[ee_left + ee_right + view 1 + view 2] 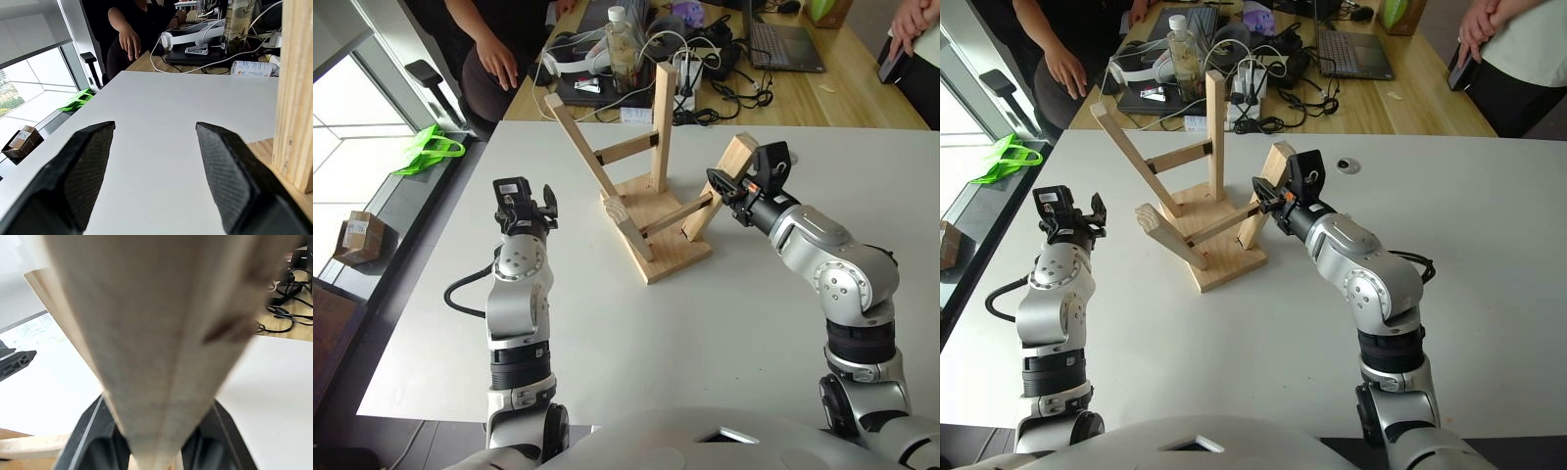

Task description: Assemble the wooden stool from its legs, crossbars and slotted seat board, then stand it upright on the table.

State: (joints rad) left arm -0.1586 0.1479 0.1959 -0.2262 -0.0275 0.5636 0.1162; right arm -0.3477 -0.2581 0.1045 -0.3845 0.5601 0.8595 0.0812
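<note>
Surface point(636, 343): white; we find the part-built stool upside down on it, toward the far edge.
Seat board point(671, 257): flat on the surface, legs rising from it.
Far pair: we see an upright leg point(662, 117) and a leaning leg point(576, 137) tipped to the left, joined by a crossbar point(626, 150).
Near pair: a low leg point(634, 235) lies tilted over the board; a second crossbar point(677, 215) ties it to the right-hand leg point(737, 152), which slants.
Right tool point(717, 188): clamped on the right-hand leg, about halfway along it.
Left tool point(155, 128): fingers spread apart, gripping nothing, near the stool's left side but not touching it.
Behind: a wooden desk point(842, 93) carries a bottle point(620, 44), cables point(724, 83) and a laptop point(783, 44).
</note>
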